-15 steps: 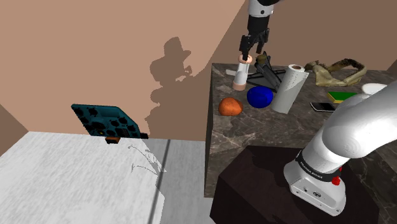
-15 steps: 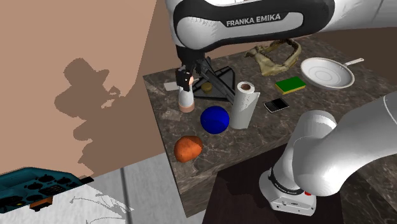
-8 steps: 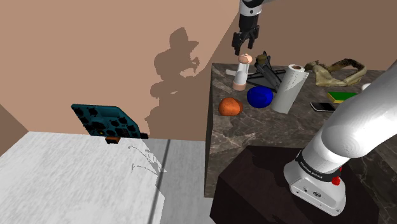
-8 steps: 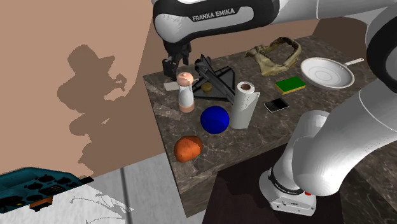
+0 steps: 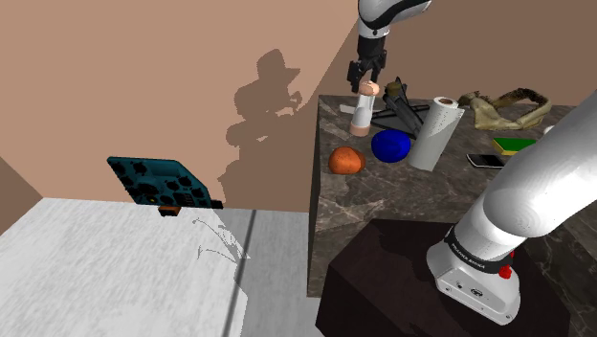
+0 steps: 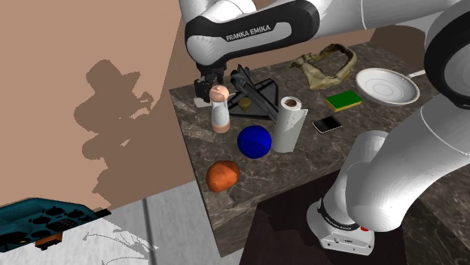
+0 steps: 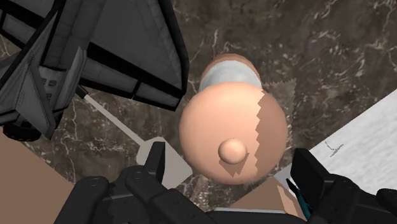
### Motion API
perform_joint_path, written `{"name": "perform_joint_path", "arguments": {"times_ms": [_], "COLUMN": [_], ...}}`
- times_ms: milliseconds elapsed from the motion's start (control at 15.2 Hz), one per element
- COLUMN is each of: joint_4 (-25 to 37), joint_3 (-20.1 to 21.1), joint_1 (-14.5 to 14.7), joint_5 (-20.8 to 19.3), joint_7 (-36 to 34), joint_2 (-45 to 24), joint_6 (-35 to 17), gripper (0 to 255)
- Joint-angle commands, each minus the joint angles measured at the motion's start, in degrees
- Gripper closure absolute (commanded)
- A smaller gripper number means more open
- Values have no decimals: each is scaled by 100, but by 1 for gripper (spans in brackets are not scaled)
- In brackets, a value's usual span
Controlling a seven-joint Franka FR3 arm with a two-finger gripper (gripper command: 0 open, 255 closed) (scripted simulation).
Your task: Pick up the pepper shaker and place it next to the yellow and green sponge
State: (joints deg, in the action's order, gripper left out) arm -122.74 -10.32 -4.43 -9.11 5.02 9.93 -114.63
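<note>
Dark marble counter (image 5: 383,196) | pepper shaker (image 5: 363,111) upright near wall, beside black rack (image 5: 402,107) | my gripper (image 5: 364,82) just above its cap, fingers (image 7: 154,162) spread, untouching | sponge (image 5: 514,145) well apart

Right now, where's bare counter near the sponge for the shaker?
One bare patch of counter lies between the sponge, the roll and the tan bundle. Another lies between the sponge, the phone and the pan. It is crowded around the shaker: the rack, the ball and the roll stand close.
</note>
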Motion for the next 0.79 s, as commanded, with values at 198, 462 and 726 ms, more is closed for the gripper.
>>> {"name": "perform_joint_path", "arguments": {"times_ms": [198,462,726], "joint_4": [-26,-25,-23], "joint_3": [-3,-3,-3], "joint_1": [-2,-2,-1], "joint_5": [-2,-2,-1], "joint_7": [-1,-1,-1], "joint_2": [-6,-6,-9], "joint_6": [-35,-34,-35], "gripper": [0,255,255]}}
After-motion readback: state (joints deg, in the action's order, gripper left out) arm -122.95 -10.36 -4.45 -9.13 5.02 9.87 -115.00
